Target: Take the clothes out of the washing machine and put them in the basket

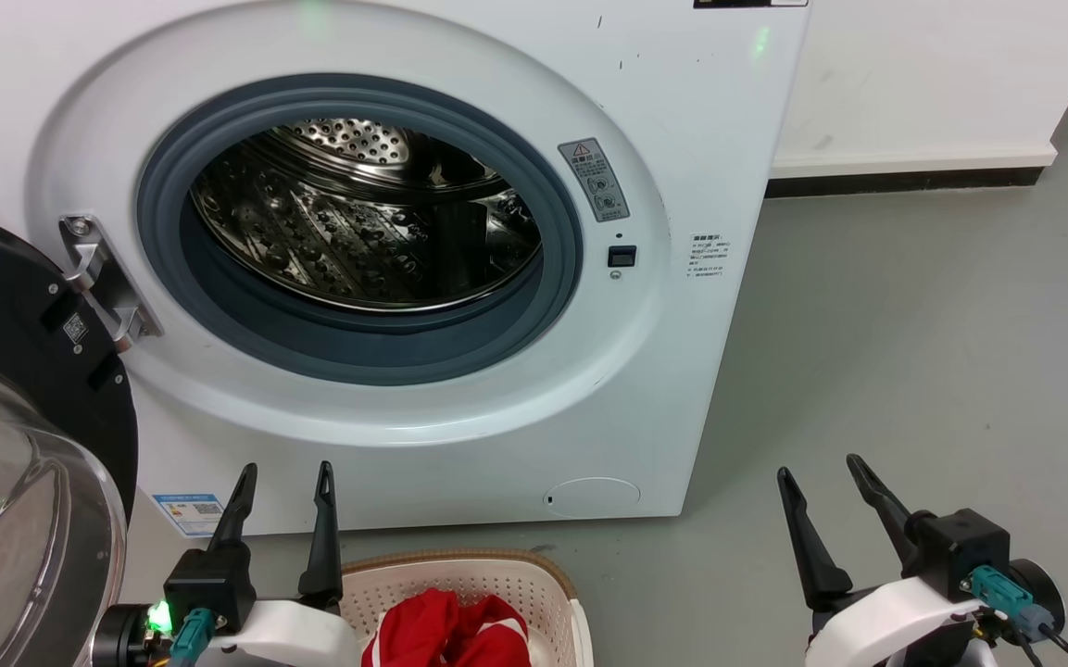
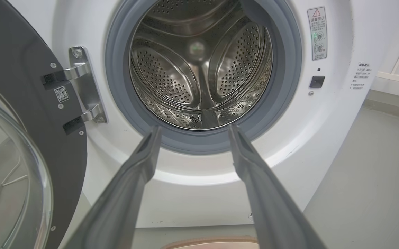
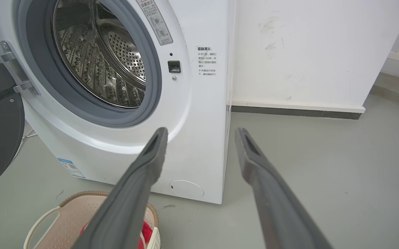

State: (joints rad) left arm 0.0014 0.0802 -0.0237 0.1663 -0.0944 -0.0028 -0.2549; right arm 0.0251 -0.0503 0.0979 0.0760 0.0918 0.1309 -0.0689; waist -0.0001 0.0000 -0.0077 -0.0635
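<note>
Left end effector (image 1: 286,471): dark fingers standing apart, gripping nothing, hovering near the cream perforated plastic basket (image 1: 459,560).
Right end effector (image 1: 819,466): fingers likewise gaping, empty, hanging over the grey floor (image 1: 913,324).
Clothes (image 1: 446,632): soft bright red, white-trimmed fabric garments lying bunched in the basket, which is sitting on the floor at the foot of the large white front-loading washing machine (image 1: 682,120).
Handling: probably light and limp; pinching a raised fold is looking best.
Count: one bundle, one basket, one machine, its steel drum (image 1: 358,232) looking empty.

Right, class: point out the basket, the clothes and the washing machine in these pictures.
the basket (image 1: 459,557): head view, on its brown woven rim.
the clothes (image 1: 446,632): head view, on the red fabric.
the washing machine (image 1: 691,139): head view, on its white front panel.
</note>
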